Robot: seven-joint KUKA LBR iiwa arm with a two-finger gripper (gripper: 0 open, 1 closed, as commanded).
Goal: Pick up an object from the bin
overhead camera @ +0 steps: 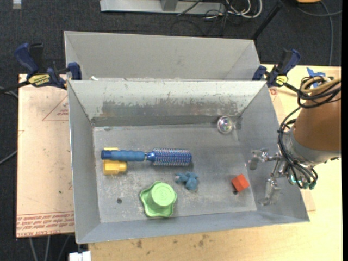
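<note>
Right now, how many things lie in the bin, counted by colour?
Blue: 2, a hairbrush and a small toy
Yellow: 1, a peg by the brush handle
Green: 1, a cup
Red: 1, a block
Silvery: 1, a ball
Total: 6

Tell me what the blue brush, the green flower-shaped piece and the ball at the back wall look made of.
Blue brush: plastic, likely; even colour, moulded bristles, dull sheen. Green flower-shaped piece: plastic or rubber, matte, uniform colour. Ball: glass or polished metal, perhaps; it shines and mirrors light.
</note>
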